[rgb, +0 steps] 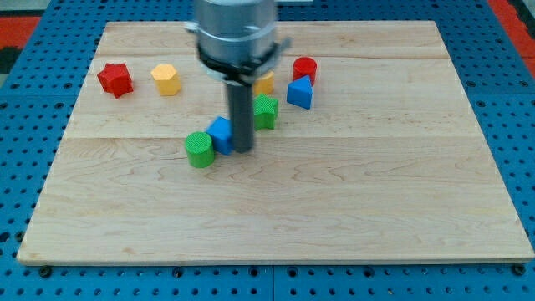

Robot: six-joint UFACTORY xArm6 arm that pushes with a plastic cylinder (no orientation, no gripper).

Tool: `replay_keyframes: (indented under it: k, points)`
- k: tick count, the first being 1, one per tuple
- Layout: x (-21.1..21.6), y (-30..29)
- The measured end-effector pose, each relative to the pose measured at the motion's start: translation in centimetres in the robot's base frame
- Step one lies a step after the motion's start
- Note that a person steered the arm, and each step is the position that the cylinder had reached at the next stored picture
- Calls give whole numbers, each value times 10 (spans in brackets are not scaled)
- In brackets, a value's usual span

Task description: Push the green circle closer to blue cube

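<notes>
Pale wooden board (351, 209) of long planks, lying on a blue perforated base (17, 167), as the landmark for all else. Bulky grey arm housing (234, 33) hanging over the upper middle of the board, straight dark rod (242, 113) dropping upright from it. Tip (242, 150) down on the wood near the board's middle, hard against the right side of the blue cube (221, 135); no pincer on this rig, only the bare rod.

Green circle (199, 150), a short ribbed cylinder with a flat round top, standing just left of the board's middle, touching or very nearly touching the blue cube on its lower left. Blue cube between green circle and tip.

Green star-like block (266, 111) just right of the rod, above the board's middle. Blue triangular block (300, 93) and red cylinder (305, 68) further toward the board's upper right. Yellow block (265, 83) partly hidden behind the rod. Yellow hexagonal block (166, 79) and red star (114, 79) toward the board's upper left.
</notes>
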State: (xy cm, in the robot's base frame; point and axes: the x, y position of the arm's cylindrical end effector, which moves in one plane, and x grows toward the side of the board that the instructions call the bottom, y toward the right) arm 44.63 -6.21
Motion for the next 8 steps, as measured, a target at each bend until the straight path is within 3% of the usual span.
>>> replay_keyframes:
  k: [1,2,4,5,6,7,8]
  points:
    - [-28,-38]
    - [18,8]
    - [36,-49]
    - [63,-32]
    - [66,-87]
    - [26,-147]
    - [20,-85]
